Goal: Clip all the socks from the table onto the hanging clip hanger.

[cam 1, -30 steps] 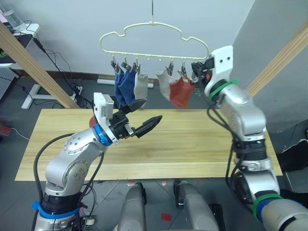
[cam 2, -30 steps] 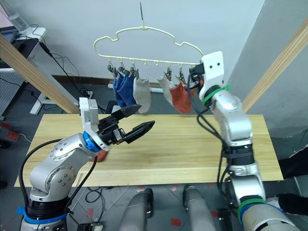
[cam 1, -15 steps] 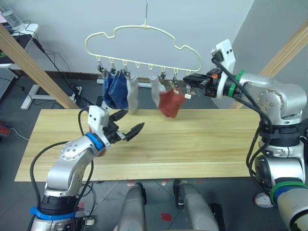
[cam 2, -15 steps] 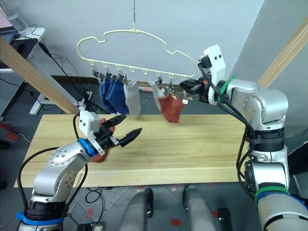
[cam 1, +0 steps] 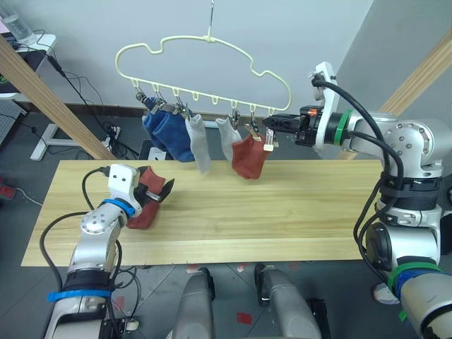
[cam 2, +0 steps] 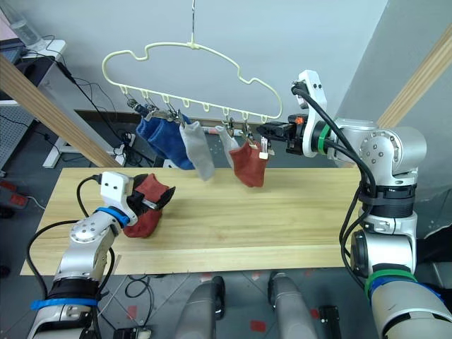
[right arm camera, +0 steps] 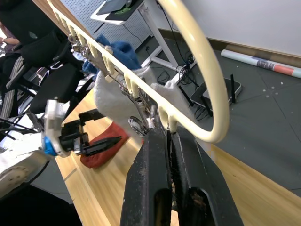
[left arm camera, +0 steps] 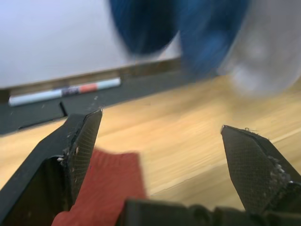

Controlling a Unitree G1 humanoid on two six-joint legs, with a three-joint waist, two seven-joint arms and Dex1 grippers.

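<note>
The pale yellow clip hanger (cam 1: 233, 46) hangs above the table (cam 1: 282, 212), tilted down toward the right. Clipped to it are two blue socks (cam 1: 166, 128), two light grey socks (cam 1: 200, 141) and one rust-red sock (cam 1: 248, 157). Another rust-red sock (cam 1: 143, 212) lies crumpled on the table's left part. My left gripper (cam 1: 161, 189) is open right over it, and in the left wrist view the red sock (left arm camera: 108, 188) shows low between the spread fingers (left arm camera: 82, 141). My right gripper (right arm camera: 167, 134) is shut on a clip at the hanger's right end.
Slanted wooden beams stand at the left (cam 1: 42, 92) and right (cam 1: 417, 78). A desk with cables (cam 1: 35, 53) stands behind at the left. The table's middle and right are bare wood.
My left arm dropped from mid-air down to the red sock on the table's left. My right gripper swung level, pointing left at the hanger. The hanger with its socks swung left.
</note>
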